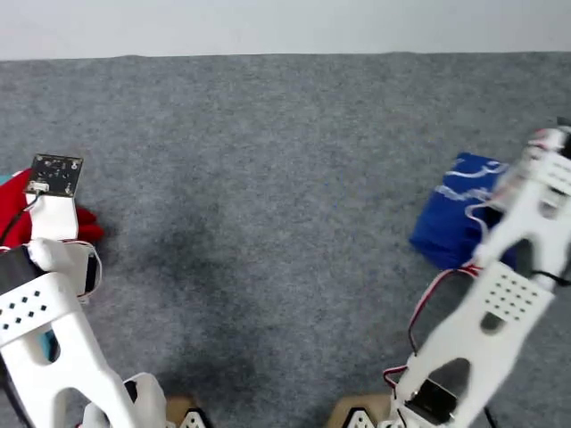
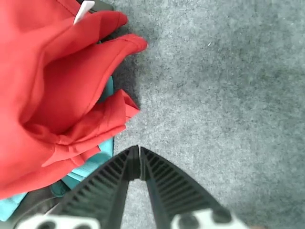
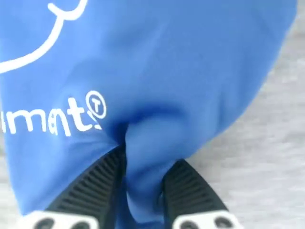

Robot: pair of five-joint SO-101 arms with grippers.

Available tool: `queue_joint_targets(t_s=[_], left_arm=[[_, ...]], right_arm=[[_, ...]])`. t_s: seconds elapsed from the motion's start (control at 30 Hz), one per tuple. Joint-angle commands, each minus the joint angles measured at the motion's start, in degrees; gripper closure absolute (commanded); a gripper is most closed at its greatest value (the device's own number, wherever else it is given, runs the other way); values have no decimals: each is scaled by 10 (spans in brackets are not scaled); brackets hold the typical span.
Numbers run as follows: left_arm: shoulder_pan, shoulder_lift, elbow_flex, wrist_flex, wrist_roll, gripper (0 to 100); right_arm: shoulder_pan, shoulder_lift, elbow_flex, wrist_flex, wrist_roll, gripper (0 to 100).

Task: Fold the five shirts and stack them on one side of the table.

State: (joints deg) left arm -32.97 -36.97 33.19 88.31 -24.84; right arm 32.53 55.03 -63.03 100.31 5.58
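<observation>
The table [image 1: 268,178] is covered in grey felt-like fabric that spans the full width of the high view, with a pale wall band along the upper edge.

Two white arms enter from the bottom edge of the high view. The left arm [image 1: 53,339] stands at the lower left, and its wrist camera board sits at the left edge. The right arm [image 1: 500,303] rises from the lower centre-right toward the right edge.

Blue shirt [image 1: 455,214] – bunched into a compact bundle at the right side of the high view, lying on the table and partly under the right arm. The right wrist view shows white print across the blue shirt [image 3: 167,71].

Red shirt [image 1: 13,209] – crumpled at the far left edge of the high view, beside the left arm's wrist. In the left wrist view the red shirt [image 2: 52,86] lies in loose folds on top of a teal shirt [image 2: 95,164], whose edge shows beneath it.

Right gripper [image 3: 143,162]: the black ribbed fingers are clamped on a pinched fold of the blue shirt.

Left gripper [image 2: 139,160]: the fingers are together at the tips with nothing between them, over bare table just beside the red and teal shirts.

A small white tag [image 2: 85,10] shows at the red shirt's far edge.
</observation>
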Motion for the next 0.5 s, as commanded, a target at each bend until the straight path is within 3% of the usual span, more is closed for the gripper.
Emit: queue_joint_targets(t_s=[0.0,0.37,0.47], left_arm=[[0,-11,-7,-4,4,992],[1,-11,-7,12,5,992],[1,-11,-7,19,4,992]], right_arm=[[68,-31,-39,10,108,990],[138,24,-43,-64,273,988],[138,19,-50,-57,282,909]])
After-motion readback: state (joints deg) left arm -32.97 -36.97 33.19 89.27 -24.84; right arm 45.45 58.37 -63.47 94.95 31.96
